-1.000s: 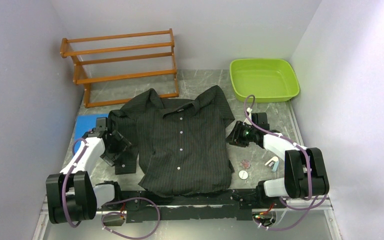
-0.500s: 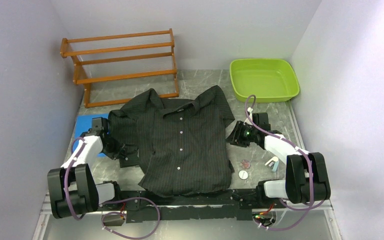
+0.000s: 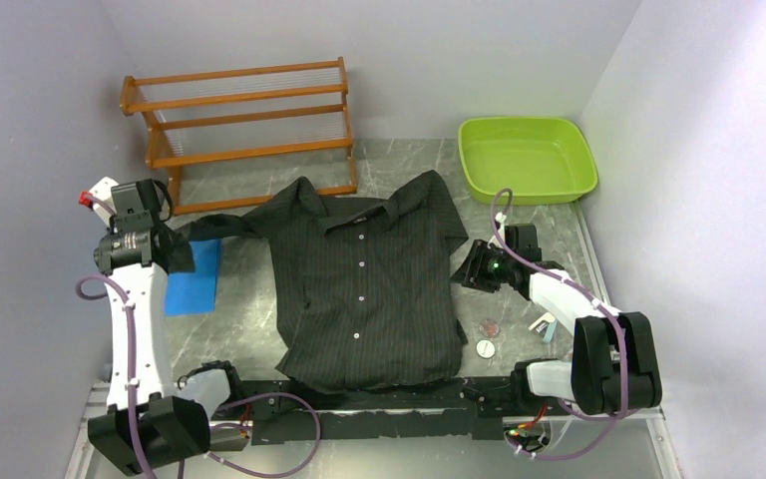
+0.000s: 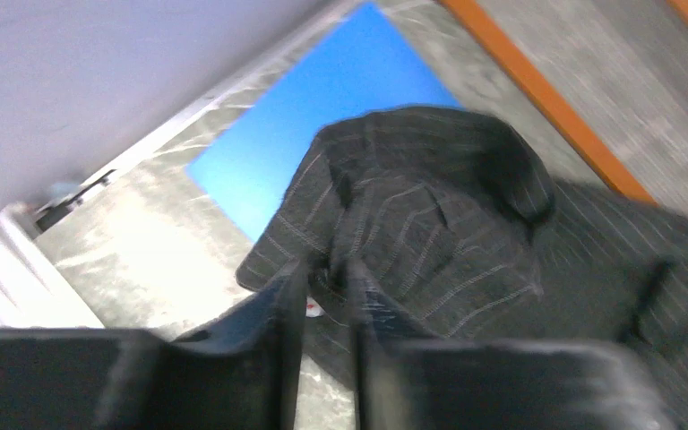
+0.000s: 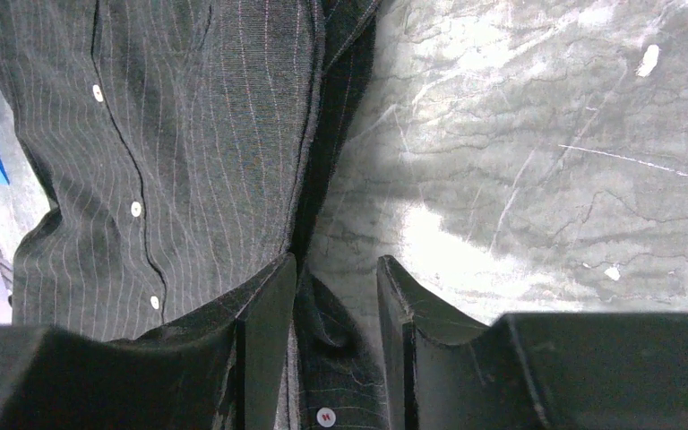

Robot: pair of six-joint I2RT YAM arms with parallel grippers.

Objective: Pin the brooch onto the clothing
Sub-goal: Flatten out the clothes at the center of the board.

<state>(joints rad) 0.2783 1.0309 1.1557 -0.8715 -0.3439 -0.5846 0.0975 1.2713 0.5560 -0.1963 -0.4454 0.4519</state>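
The black pinstriped shirt [image 3: 369, 289] lies face up, buttoned, in the middle of the table. My left gripper [image 3: 180, 246] is raised at the far left and shut on the cuff end of the shirt's sleeve [image 4: 430, 206], which is stretched out leftward; the left wrist view shows my left gripper [image 4: 322, 278] with fabric pinched between the jaws. My right gripper [image 3: 462, 271] sits low at the shirt's right edge. In the right wrist view my right gripper [image 5: 336, 278] is open, its jaws straddling a fold of sleeve with a white button [image 5: 325, 417]. A small pinkish round piece [image 3: 488, 326], possibly the brooch, lies right of the shirt.
A white disc [image 3: 485, 348] and a small white-and-blue item [image 3: 544, 324] lie near the pinkish piece. A blue mat [image 3: 191, 284] lies under the left sleeve. A wooden rack [image 3: 244, 120] stands at the back left and a green tub [image 3: 526, 158] at the back right.
My left arm has risen and swung out to the far left, pulling the bunched sleeve straight and uncovering the blue mat. The right arm has stayed in place.
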